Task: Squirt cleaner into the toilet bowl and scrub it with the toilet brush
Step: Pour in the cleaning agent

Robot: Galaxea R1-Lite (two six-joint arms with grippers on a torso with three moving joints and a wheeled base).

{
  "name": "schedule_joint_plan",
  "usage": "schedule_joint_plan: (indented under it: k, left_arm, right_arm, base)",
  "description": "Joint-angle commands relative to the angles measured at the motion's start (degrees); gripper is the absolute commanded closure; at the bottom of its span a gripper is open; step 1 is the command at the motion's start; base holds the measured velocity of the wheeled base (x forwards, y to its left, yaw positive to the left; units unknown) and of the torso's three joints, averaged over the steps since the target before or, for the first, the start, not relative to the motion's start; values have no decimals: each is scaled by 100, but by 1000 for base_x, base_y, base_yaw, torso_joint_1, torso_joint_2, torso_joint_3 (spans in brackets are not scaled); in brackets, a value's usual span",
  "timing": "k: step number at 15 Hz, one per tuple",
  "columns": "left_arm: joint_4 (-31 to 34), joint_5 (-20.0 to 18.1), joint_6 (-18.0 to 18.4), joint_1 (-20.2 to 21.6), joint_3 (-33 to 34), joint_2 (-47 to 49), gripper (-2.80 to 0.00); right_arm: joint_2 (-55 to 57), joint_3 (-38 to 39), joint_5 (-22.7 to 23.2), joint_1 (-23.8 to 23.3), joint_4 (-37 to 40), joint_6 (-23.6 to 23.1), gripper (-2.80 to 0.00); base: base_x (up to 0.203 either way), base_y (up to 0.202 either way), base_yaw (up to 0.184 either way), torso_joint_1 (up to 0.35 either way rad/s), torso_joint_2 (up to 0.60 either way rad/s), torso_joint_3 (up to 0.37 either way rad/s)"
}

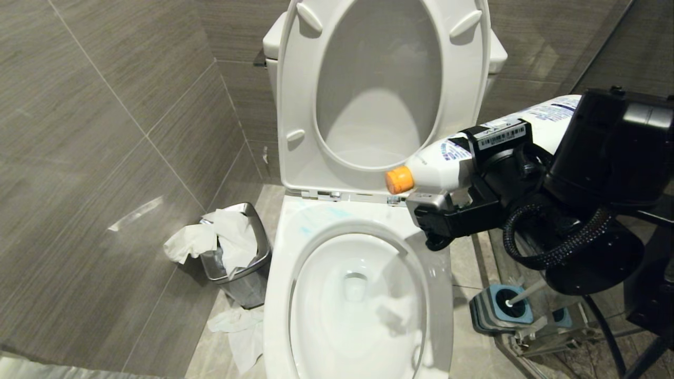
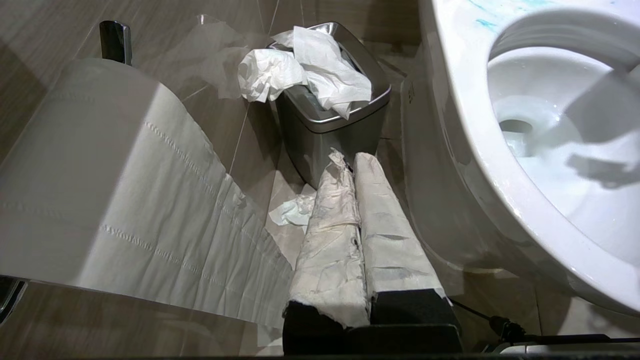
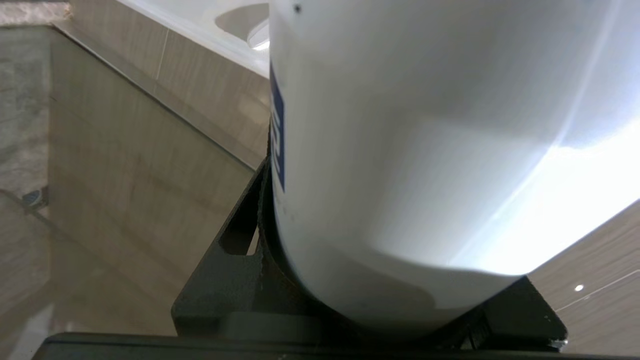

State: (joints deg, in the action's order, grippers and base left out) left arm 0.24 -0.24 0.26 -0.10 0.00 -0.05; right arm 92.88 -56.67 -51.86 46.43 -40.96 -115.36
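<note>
Orange-capped bottle overhead, toilet roll wrist-side

Right gripper apparently clamped; left gripper closed.

Light: you get bright, even overhead light.
Glare: wall tiles and toilet bowl shine.
Shadows: dark shapes cross the bowl.
Blur: bottle fills your right wrist view, soft.

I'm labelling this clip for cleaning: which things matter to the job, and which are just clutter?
Job: cleaner bottle in right gripper; toilet bowl; blue cleaner streaks; toilet brush in holder.
Clutter: steel bin; tissue on floor; toilet roll.
</note>
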Motion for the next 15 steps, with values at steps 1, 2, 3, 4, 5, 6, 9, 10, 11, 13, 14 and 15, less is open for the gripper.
schedule_joint_plan:
  k: [1, 2, 3, 4, 5, 6, 9, 10, 11, 13, 14, 15]
  left_arm:
    - [2, -2, 0, 1, 9, 5, 0]
    - [2, -2, 0, 1, 9, 5, 0]
    - [2, -2, 0, 1, 9, 5, 0]
    - [2, -2, 0, 1, 9, 5, 0]
    - [2, -2, 0, 1, 9, 5, 0]
    - [2, -2, 0, 1, 9, 5, 0]
    - [2, -2, 0, 1, 9, 5, 0]
    - [2, -2, 0, 1, 9, 5, 0]
    - [2, -2, 0, 1, 9, 5, 0]
    - [2, -2, 0, 1, 9, 5, 0]
    - [2, -2, 0, 1, 9, 5, 0]
    - [2, -2, 0, 1, 9, 5, 0]
  right_arm:
    - [34, -19, -26, 11, -26, -164, 0]
    - [29, -19, -26, 15, -26, -251, 0]
    - [30, -26, -26, 15, -33, -325, 0]
    - [39, -65, -26, 15, -29, -372, 0]
    - [79, -102, -30, 15, -35, -373, 0]
    - [96, -124, -27, 15, -47, -373, 0]
    - [143, -72, -17, 36, -322, -382, 0]
    - [153, -72, -17, 52, -334, -382, 0]
    - [178, -81, -17, 59, -334, -382, 0]
    - [178, -72, -17, 85, -334, -408, 0]
    - [178, -88, -17, 92, -334, -502, 0]
    - [178, -118, -14, 101, -334, -627, 0]
  base:
    - [0, 0, 0, 0, 0, 0]
    - [0, 0, 0, 0, 0, 0]
    - [0, 0, 0, 0, 0, 0]
    - [0, 0, 0, 0, 0, 0]
    - [0, 0, 0, 0, 0, 0]
    - [0, 0, 0, 0, 0, 0]
    - [0, 0, 0, 0, 0, 0]
    - [0, 0, 0, 0, 0, 0]
    - [0, 0, 0, 0, 0, 0]
    - [0, 0, 0, 0, 0, 0]
    - [0, 0, 0, 0, 0, 0]
    - [0, 0, 0, 0, 0, 0]
